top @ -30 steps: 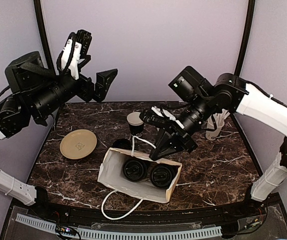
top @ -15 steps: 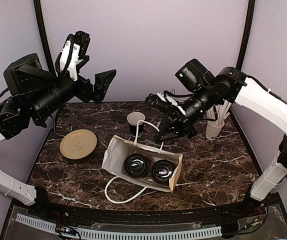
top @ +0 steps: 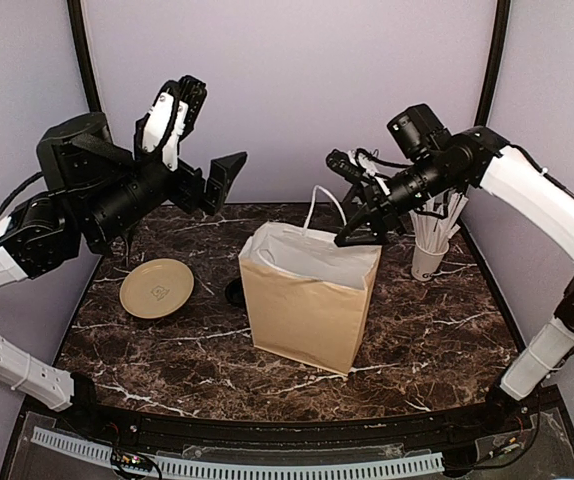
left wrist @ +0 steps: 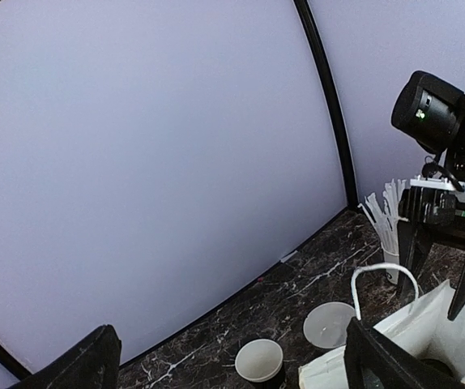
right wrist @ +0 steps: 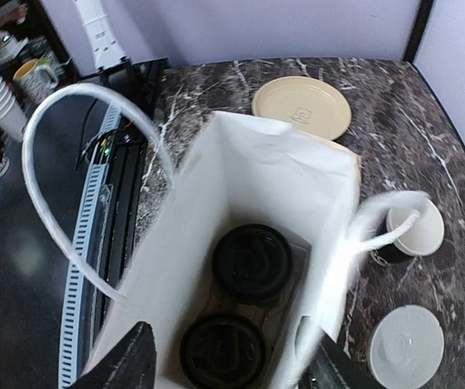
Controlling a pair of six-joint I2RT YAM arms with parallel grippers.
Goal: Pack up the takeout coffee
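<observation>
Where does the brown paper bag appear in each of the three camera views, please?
Top external: the paper bag stands upright at picture centre, its brown side facing the camera.
Left wrist: the bag is in the bottom right corner, only its open top showing.
Right wrist: the bag fills the centre, seen from above, with two lidded coffee cups inside.
Shared landmark: a white loop handle at its rim.

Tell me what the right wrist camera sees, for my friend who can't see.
Looking down into an open paper bag, two black-lidded coffee cups stand side by side at its bottom. Near the bag, on the dark marble table, are a tan plate, an open cup and a white disc.
</observation>
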